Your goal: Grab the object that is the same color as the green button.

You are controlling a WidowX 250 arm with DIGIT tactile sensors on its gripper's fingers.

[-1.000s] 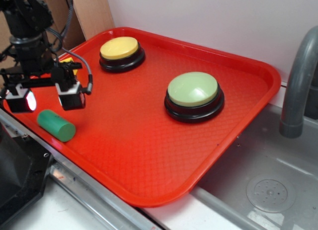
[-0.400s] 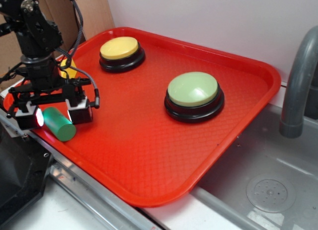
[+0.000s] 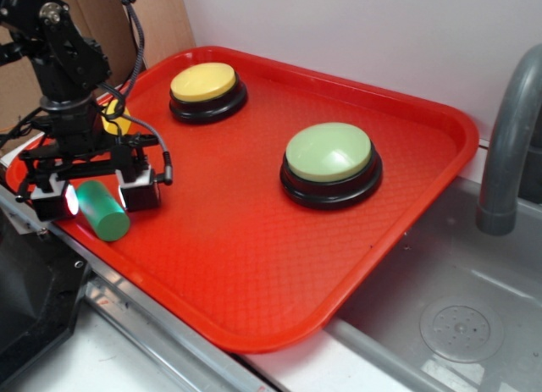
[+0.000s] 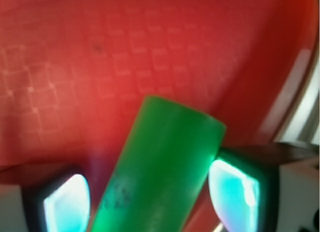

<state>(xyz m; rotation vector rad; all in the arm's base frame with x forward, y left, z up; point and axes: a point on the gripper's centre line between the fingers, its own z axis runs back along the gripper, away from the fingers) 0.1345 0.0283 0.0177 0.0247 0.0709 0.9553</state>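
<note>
Straddling green cylinder [image 4: 160, 172], pincer [image 3: 95, 197] apart.

A red tray [image 3: 254, 273] carries a yellow button [image 3: 207, 91] near its far-left corner, a green button [image 3: 330, 165] toward the right, and a green cylinder [image 3: 102, 210] lying at its left edge.

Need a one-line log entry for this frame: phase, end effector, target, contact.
phase: pre-grasp | end effector: open, straddling target | target: green cylinder lying on red tray near front-left edge | contact: cannot tell | green button: untouched
</note>
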